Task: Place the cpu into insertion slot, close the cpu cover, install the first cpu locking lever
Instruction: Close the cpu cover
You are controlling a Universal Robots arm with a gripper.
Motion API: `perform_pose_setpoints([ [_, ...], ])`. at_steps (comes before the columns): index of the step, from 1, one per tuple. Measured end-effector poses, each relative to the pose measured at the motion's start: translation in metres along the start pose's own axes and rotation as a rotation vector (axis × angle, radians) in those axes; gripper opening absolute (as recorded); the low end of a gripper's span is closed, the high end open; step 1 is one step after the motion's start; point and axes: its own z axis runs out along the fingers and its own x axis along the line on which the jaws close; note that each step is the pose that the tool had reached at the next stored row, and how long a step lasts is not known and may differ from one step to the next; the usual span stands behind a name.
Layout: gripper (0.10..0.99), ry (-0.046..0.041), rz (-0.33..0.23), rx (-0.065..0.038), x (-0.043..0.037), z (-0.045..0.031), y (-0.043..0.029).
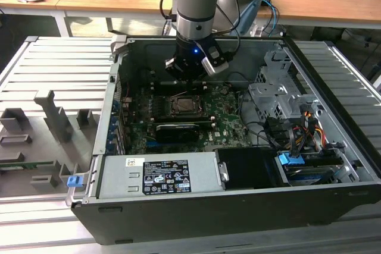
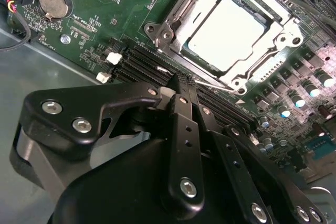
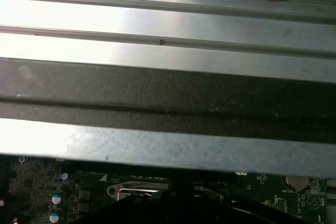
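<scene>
Seeing the cpu (image 2: 228, 32) lying flat in the insertion slot (image 1: 181, 106), with the cpu cover (image 2: 181, 19) folded down around it. Reading the gripper (image 2: 182, 81) as pinched together with nothing visibly between the fingertips, hovering just beside the cover's edge and a thin lever rod (image 2: 220, 84). Judging the rod as stiff, springy and slippery, and taking it near its free end. Noticing a white printed label (image 1: 165, 176) and not quoting it.
</scene>
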Motion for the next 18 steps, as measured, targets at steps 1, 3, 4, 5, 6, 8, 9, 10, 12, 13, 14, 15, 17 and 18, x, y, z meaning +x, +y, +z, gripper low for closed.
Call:
perform_pose_setpoints([
  [1,0.106,-0.0001,0.0,0.0,-0.0002,0.0002,0.0],
  [3,0.106,-0.0001,0.0,0.0,-0.0004,0.0006,-0.0001],
  [4,0.106,0.0,0.0,0.0,-0.0005,0.0009,-0.0001],
  [5,0.106,0.0,0.0,0.0,-0.0005,0.0012,-0.0001],
  [6,0.106,0.0,0.0,0.0,-0.0007,0.0015,-0.0002],
  [8,0.106,0.0001,0.0,0.0,-0.0011,0.0021,-0.0003],
  [9,0.106,0.0,0.0,0.0,-0.0012,0.0024,-0.0003],
  [10,0.106,0.0,0.0,0.0,-0.0013,0.0026,-0.0004],
  [12,0.106,0.0001,0.0,0.0,-0.002,0.0033,-0.0005],
  [13,0.106,0.0001,0.0,0.0,-0.0022,0.0035,-0.0005],
  [14,0.106,0.0,0.0,0.0,-0.0028,0.0038,-0.0006],
  [15,0.106,0.0001,0.0,0.0,-0.0032,0.004,-0.0007],
  [17,0.106,0.0001,0.0,0.001,-0.0036,0.0044,-0.0007],
  [18,0.106,0.0,0.0,0.001,-0.0043,0.0045,-0.0008],
])
